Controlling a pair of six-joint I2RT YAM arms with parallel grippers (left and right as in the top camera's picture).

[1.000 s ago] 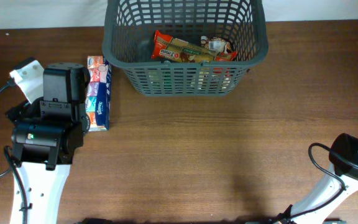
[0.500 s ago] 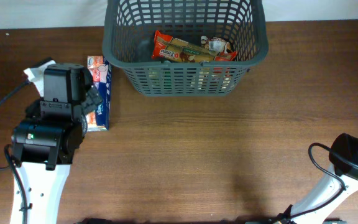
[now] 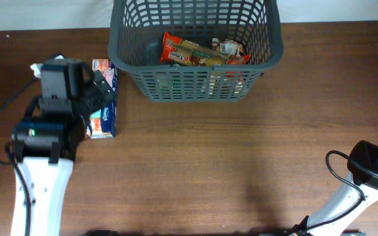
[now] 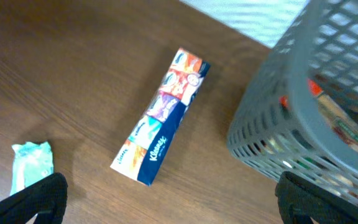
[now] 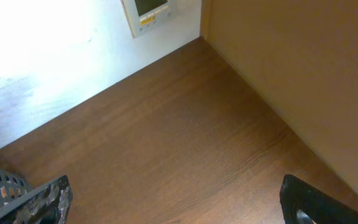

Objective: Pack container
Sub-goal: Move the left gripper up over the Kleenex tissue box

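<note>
- Left arm (image 3: 48,131): stands at the left edge of the table (image 3: 228,164), its wrist over the wood just left of the Kleenex pack.
- Left gripper (image 4: 173,202): jaws spread wide, the two dark fingertips at the bottom corners of the wrist view, nothing between them.
- Green packet (image 4: 31,165): small and crumpled, lying flat on the wood by the left fingertip; contact cannot be told.
- Kleenex pack (image 4: 163,118): long and narrow with blue sides and a multicoloured top, flat on the table, just beside the container's left wall but apart from it.
- Container (image 3: 195,62): dark grey lattice basket, upright at the far middle of the table, well apart from the right arm.
- Snack packets (image 3: 202,52): several red and orange wrappers lying inside the container on its floor.
- Right arm (image 3: 373,170): at the near right corner of the table.
- Right gripper (image 5: 176,202): jaws apart and empty over bare wood; a corner of the container shows at its left fingertip.
- White wall panel (image 5: 145,12): fixed on the wall beyond the table edge.
</note>
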